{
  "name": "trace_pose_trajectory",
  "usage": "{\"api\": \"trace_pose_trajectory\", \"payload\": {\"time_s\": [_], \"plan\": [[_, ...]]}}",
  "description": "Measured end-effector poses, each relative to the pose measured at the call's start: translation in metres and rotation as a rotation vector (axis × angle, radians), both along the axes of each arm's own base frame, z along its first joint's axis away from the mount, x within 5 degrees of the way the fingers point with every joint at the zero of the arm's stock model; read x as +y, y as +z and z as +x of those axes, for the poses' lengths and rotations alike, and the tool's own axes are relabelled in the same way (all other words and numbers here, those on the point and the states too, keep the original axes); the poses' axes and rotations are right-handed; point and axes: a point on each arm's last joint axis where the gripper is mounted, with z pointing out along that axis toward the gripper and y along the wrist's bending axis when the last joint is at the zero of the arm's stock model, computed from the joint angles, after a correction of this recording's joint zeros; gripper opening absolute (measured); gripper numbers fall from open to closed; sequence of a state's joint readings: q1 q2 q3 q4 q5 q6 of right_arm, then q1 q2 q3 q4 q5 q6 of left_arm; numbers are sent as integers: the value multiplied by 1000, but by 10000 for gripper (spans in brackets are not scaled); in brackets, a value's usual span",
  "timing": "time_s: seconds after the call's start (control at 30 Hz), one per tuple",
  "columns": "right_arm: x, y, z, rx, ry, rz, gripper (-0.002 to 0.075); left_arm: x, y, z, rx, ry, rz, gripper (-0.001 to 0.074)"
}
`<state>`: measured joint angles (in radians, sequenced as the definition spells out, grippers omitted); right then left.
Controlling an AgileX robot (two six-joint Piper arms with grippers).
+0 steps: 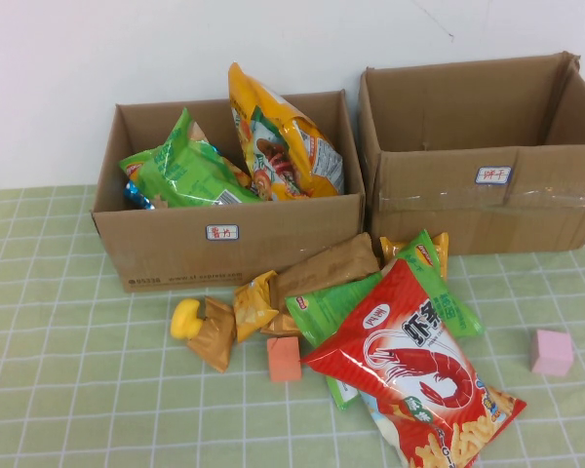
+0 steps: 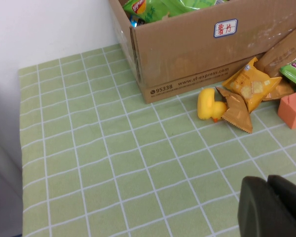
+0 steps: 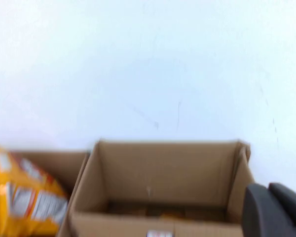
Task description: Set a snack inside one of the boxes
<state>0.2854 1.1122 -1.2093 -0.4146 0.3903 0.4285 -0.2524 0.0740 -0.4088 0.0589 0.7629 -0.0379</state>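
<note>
Standing at the back of the green checked tabletop (image 1: 68, 390) are 2 cardboard boxes: the left box (image 1: 224, 239) holds a green bag (image 1: 180, 171) and an orange bag (image 1: 283, 141), while the right box (image 1: 487, 185) looks nearly bare inside. Piled before them are the snacks, with a red shrimp-chip bag (image 1: 409, 366) on top, beside a yellow duck (image 1: 185, 319), an orange block (image 1: 284, 359) and a pink block (image 1: 551, 352). The left pincer (image 2: 274, 207) hangs well back from the duck, facing bare cloth; the right pincer (image 3: 274, 210) hangs facing the right box. I cannot tell how far either is open; neither shows anything held.
</note>
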Motion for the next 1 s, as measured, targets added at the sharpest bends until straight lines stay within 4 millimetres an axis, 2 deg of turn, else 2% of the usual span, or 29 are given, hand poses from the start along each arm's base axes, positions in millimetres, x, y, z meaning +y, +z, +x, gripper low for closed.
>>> {"api": "trace_pose_trajectory", "payload": {"time_s": [0.23,0.47,0.63,0.67,0.83,1.0], "plan": [[-15,-34,-82,47,94,-17,-1,0,0,0,0,0,0,-2],[-14,-74,-136,150,287,-29,-1,0,0,0,0,0,0,-2],[-18,-104,-158,267,311,-56,-2,0,0,0,0,0,0,-3],[-20,-116,-162,280,306,-66,-2,0,0,0,0,0,0,-2],[-25,-144,-174,266,296,-70,-2,0,0,0,0,0,0,-2],[-31,-167,-185,178,272,-88,-2,0,0,0,0,1,2,-2]]}}
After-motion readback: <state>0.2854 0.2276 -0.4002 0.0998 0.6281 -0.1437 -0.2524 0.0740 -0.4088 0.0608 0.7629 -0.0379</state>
